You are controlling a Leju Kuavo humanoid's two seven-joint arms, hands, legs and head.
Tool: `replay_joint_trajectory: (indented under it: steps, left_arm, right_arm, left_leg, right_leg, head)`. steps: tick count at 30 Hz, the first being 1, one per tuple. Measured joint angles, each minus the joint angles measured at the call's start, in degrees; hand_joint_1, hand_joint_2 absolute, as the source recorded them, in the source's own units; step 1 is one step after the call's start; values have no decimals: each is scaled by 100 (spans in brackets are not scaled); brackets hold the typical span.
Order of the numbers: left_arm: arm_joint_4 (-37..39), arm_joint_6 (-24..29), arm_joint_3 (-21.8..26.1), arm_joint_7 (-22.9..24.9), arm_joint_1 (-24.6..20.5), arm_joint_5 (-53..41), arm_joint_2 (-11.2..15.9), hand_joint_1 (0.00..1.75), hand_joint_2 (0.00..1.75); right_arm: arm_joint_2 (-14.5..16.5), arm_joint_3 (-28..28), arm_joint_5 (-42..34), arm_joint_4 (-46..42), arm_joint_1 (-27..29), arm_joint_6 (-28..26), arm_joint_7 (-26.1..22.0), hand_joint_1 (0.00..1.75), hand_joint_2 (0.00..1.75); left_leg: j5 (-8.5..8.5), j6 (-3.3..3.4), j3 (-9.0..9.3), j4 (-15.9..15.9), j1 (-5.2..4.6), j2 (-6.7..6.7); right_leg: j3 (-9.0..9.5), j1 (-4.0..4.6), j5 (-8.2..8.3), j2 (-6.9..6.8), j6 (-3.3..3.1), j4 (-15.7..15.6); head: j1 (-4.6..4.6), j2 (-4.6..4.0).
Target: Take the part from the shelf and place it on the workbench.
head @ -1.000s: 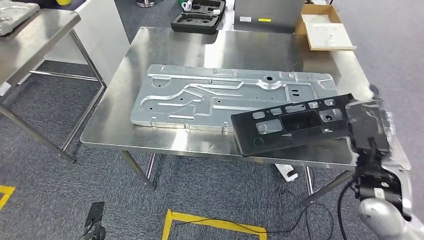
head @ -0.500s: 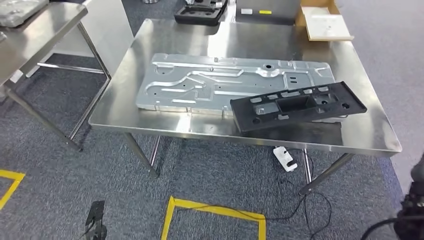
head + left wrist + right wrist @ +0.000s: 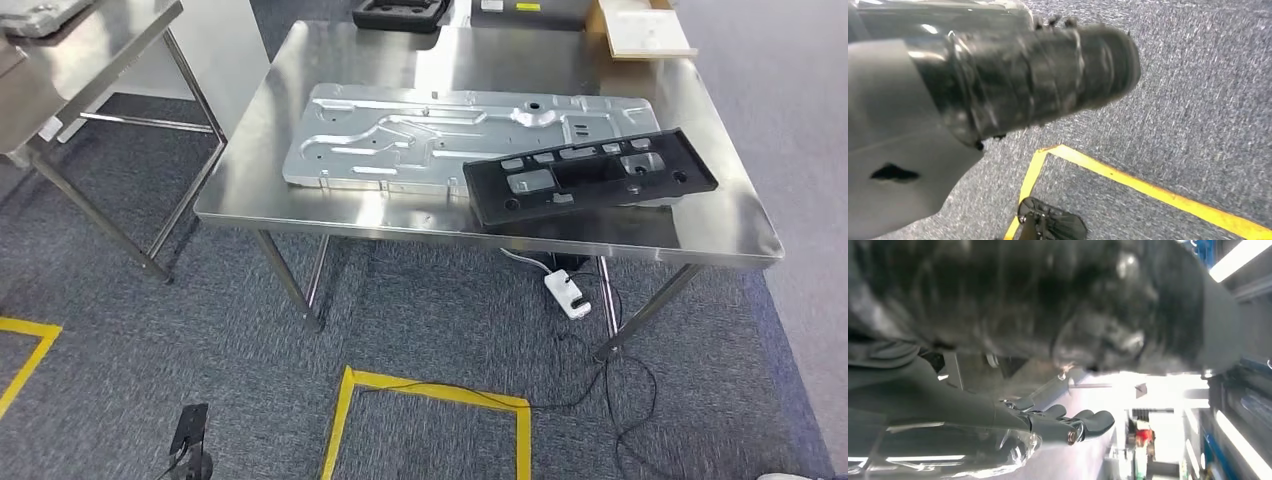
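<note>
Lying on the worktop [image 3: 700,110], the black part [image 3: 590,180] looks rigid, light (long edges suit gripping); either robot hand's state is unclear.

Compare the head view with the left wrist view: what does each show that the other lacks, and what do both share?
Head view alone: the steel workbench carrying a black part that overlaps a silver metal panel, plus a white power strip beneath. Left wrist view alone: the left robot hand, close and blurred. Both: grey carpet with yellow floor tape and a small black object beside it.
</note>
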Motion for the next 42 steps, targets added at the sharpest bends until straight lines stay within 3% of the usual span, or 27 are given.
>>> replay_joint_trajectory:
  steps: [2, 3, 6, 7, 8, 9, 11, 13, 15, 17, 18, 19, 20, 22, 23, 25, 26, 27, 29, 30, 32, 33, 35, 37, 38, 40, 42]
  left_arm:
    - [0, 2, -2, -16, 6, 25, 3, 0, 0]
    - [1, -2, -4, -17, 11, 36, 2, 0, 0]
    - [1, -23, -24, -5, 16, 44, -1, 0, 0]
    - [0, -28, -32, -3, 11, 38, -4, 0, 0]
    - [0, -30, -38, -3, 8, 34, -10, 0, 0]
    - [0, -31, -40, -3, 6, 31, -16, 0, 0]
    - [0, -31, -44, -4, 0, 30, -25, 0, 0]
    - [0, -31, -52, -8, -20, 25, -19, 0, 0]
    - [0, -31, -68, -11, -39, 17, -14, 0, 0]
    - [1, -31, -82, -13, -37, 15, -14, 0, 0]
    - [1, -31, -86, -12, -34, 18, -16, 0, 0]
    - [1, -32, -91, -11, -31, 21, -19, 0, 0]
    - [1, -32, -97, -11, -31, 25, -25, 0, 0]
    - [0, -32, -112, -9, -30, 31, -42, 0, 0]
    - [0, -32, -119, -7, -30, 33, -52, 0, 0]
    - [0, -33, -128, -1, -29, 44, -77, 0, 0]
    - [0, -33, -131, 2, -29, 50, -89, 0, 0]
    - [0, -33, -133, 5, -28, 58, -98, 0, 0]
    - [1, -32, -139, 13, -29, 68, -111, 0, 0]
    - [1, -31, -142, 16, -27, 72, -116, 0, 0]
    - [2, -29, -143, 18, -20, 78, -125, 0, 0]
    - [2, -29, -143, 19, -14, 83, -131, 0, 0]
    - [2, -31, -146, 19, -1, 102, -145, 0, 0]
    - [2, -31, -158, 18, -3, 118, -158, 0, 0]
    - [2, -31, -172, 16, -7, 122, -164, 0, 0]
    - [2, -31, -206, 10, -9, 129, -180, 0, 0]
    - [2, -31, -225, 1, -15, 140, -190, 0, 0]
  right_arm:
    - [64, -91, 18, -123, 124, 2, -43, 0, 0]
    - [104, -125, 36, -188, 183, 2, -53, 0, 0]
    - [232, -235, 101, -346, 362, 4, -72, 0, 0]
    - [277, -272, 119, -363, 424, 4, -76, 0, 0]
    - [327, -313, 129, -363, 482, 4, -79, 0, 0]
    - [376, -355, 137, -365, 533, 4, -79, 0, 0]
    - [463, -446, 141, -368, 605, 3, -81, 0, 0]
    - [527, -529, 140, -370, 651, 3, -91, 0, 0]
    - [595, -608, 112, -369, 684, 3, -107, 0, 0]
    - [659, -702, -1, -369, 738, 3, -118, 0, 0]
    - [684, -751, -80, -368, 784, 3, -125, 0, 0]
    - [706, -796, -152, -367, 828, 3, -132, 0, 0]
    - [729, -838, -207, -365, 868, 3, -142, 0, 0]
    - [782, -902, -251, -362, 923, 3, -176, 0, 0]
    - [812, -929, -249, -360, 954, 3, -200, 0, 0]
    - [881, -987, -200, -358, 993, 3, -239, 0, 0]
    - [927, -1022, -179, -356, 989, 3, -246, 0, 0]
    - [980, -1060, -180, -355, 974, 3, -250, 0, 0]
    - [1081, -1126, -310, -351, 956, 3, -285, 0, 0]
    - [1119, -1149, -417, -349, 954, 3, -315, 0, 0]
    - [1182, -1176, -603, -344, 962, 4, -380, 0, 0]
    - [1210, -1182, -653, -343, 958, 4, -408, 0, 0]
    - [1262, -1201, -662, -343, 957, 5, -447, 0, 0]
    - [1307, -1230, -591, -343, 956, 5, -449, 0, 0]
    - [1329, -1244, -551, -343, 955, 5, -444, 0, 0]
    - [1374, -1277, -524, -342, 952, 5, -437, 0, 0]
    - [1400, -1303, -681, -343, 956, 13, -456, 0, 0]
  left_leg:
    - [28, -72, -13, 9, 14, -8]
    - [-87, -106, -50, 81, 23, -11]
    - [-932, -190, -253, 900, 51, -11]
    - [-1130, -207, -291, 1243, 56, -11]
    - [-1181, -212, -274, 1478, 57, -11]
    - [-1100, -205, -177, 1544, 57, -12]
    - [-815, -143, 309, 1095, 45, -15]
    - [-831, -47, 952, 219, 13, -16]
    - [-954, 26, 1229, -283, -32, -16]
    - [-847, 94, 1168, -379, -42, -2]
    - [-765, 139, 1118, -418, -29, 11]
    - [-673, 185, 1052, -457, -12, 26]
    - [-586, 220, 974, -478, 3, 43]
    - [-442, 249, 797, -462, 2, 53]
    - [-373, 242, 694, -437, 3, 57]
    - [-248, 209, 444, -346, 13, 62]
    - [-201, 183, 322, -280, 20, 63]
    - [-166, 152, 206, -200, 21, 60]
    - [-112, 85, 60, -53, 13, 52]
    - [-78, 51, 27, -16, 6, 46]
    - [-12, -20, 3, 1, 17, 38]
    - [-73, -53, -29, 37, 27, 34]
    - [-534, -113, -148, 385, 50, 30]
    - [-1126, -156, -276, 1063, 56, 29]
    - [-1254, -165, -289, 1367, 57, 29]
    - [-1105, -138, -102, 1521, 54, 25]
    - [-841, -44, 458, 933, 31, 21]
  right_leg:
    - [-86, -10, 74, -4, -100, -3]
    - [-129, -17, 128, -12, -151, -10]
    - [-331, -17, 318, -21, -241, -14]
    - [-406, -8, 385, -20, -246, -8]
    - [-488, 0, 451, -19, -246, 2]
    - [-573, 10, 515, -17, -243, 15]
    - [-738, 28, 641, -11, -232, 41]
    - [-840, 47, 751, -13, -195, 46]
    - [-861, 42, 869, -27, -128, 5]
    - [-871, 26, 959, -26, -57, -50]
    - [-902, 21, 880, -19, -28, -20]
    - [-954, 19, 684, -11, -6, 108]
    - [-1025, 10, 385, -5, 11, 352]
    - [-1157, 7, -171, -4, 48, 1058]
    - [-1176, 3, -261, -5, 68, 1367]
    - [-970, -17, -35, -7, 106, 1484]
    - [-721, -35, 117, -7, 124, 1239]
    - [-400, -49, 159, -4, 140, 847]
    - [65, -39, 10, 19, 92, 153]
    - [146, -24, -73, 28, 46, -9]
    - [78, -13, -43, 15, -74, -29]
    - [31, -15, 9, 6, -133, -21]
    - [-111, -23, 142, -13, -232, -29]
    - [-289, -8, 286, -14, -270, -21]
    - [-377, 2, 358, -15, -274, -12]
    - [-562, 27, 495, -15, -274, 16]
    - [-731, 51, 625, -15, -265, 43]
  head:
    - [15, -1]
    - [7, 0]
    - [-25, 0]
    - [-27, 0]
    - [-25, 0]
    - [-27, 0]
    - [-29, 0]
    - [-26, 0]
    - [-28, -1]
    - [-33, 0]
    - [-32, 0]
    - [-15, 0]
    - [2, 1]
    - [19, 1]
    - [20, 1]
    - [20, 1]
    - [21, 1]
    - [22, 1]
    - [19, 1]
    - [22, 1]
    - [46, -1]
    - [49, 0]
    - [30, 1]
    - [13, 0]
    - [12, 0]
    - [11, 0]
    - [11, -1]
